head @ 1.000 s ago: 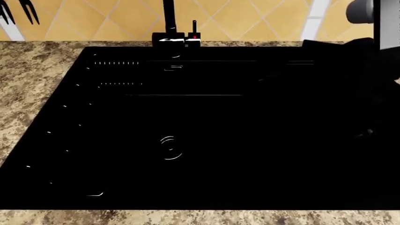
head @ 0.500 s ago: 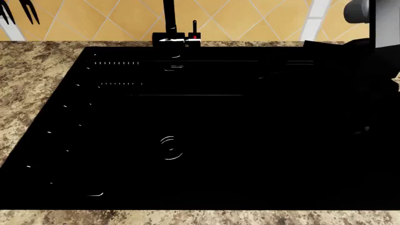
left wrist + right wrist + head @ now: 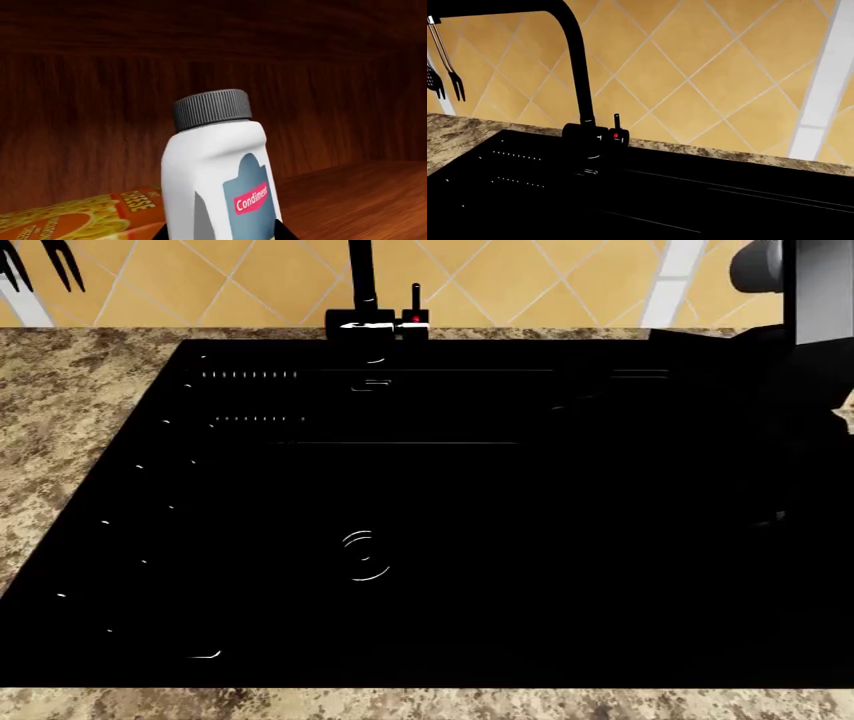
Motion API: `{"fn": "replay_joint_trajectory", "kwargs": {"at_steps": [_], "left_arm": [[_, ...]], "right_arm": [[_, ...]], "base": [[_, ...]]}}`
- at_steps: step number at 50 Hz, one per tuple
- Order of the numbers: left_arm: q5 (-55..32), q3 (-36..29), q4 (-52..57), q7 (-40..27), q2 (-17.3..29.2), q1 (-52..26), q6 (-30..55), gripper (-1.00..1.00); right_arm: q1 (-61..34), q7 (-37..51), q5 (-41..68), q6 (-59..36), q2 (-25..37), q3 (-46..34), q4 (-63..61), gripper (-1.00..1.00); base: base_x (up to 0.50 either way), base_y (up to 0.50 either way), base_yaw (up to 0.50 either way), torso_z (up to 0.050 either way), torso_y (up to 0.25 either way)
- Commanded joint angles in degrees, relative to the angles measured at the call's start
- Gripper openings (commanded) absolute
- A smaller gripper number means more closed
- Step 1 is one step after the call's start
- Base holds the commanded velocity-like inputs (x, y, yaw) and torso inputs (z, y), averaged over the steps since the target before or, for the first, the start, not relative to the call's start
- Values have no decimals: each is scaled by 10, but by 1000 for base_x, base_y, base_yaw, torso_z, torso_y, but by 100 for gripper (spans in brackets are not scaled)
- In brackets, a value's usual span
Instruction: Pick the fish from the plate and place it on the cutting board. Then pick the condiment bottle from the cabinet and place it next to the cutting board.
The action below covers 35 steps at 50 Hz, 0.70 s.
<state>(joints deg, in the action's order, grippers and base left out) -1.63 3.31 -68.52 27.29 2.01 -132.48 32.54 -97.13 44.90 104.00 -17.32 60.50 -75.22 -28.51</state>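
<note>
In the left wrist view the condiment bottle (image 3: 217, 175), white with a ribbed grey cap and a blue-grey label with a red strip, leans slightly inside the wooden cabinet. My left gripper (image 3: 221, 236) is shut on its lower body, with a black fingertip (image 3: 160, 234) pressed against each side. The fish, the plate and the cutting board are out of view. My right arm (image 3: 794, 290) shows grey at the head view's right edge. Its gripper is lost against the black sink.
An orange cheese box (image 3: 73, 217) lies beside the bottle on the cabinet shelf (image 3: 360, 200). A big black sink (image 3: 160, 500) with a black faucet (image 3: 360, 290) fills the speckled stone counter (image 3: 54, 410). Utensils (image 3: 444, 65) hang on the tiled wall.
The right arm's grey part has shifted slightly at the head view's right edge. The sink and counter look the same.
</note>
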Motion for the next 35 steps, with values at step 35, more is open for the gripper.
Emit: {"fn": "replay_joint_trajectory", "kwargs": {"at_steps": [35], "left_arm": [[-94, -18, -65, 44, -20, 2, 29, -100]], "right_arm": [[6, -5, -3, 13, 2, 14, -20, 100]], "base": [[2, -1, -2, 0, 23]]}}
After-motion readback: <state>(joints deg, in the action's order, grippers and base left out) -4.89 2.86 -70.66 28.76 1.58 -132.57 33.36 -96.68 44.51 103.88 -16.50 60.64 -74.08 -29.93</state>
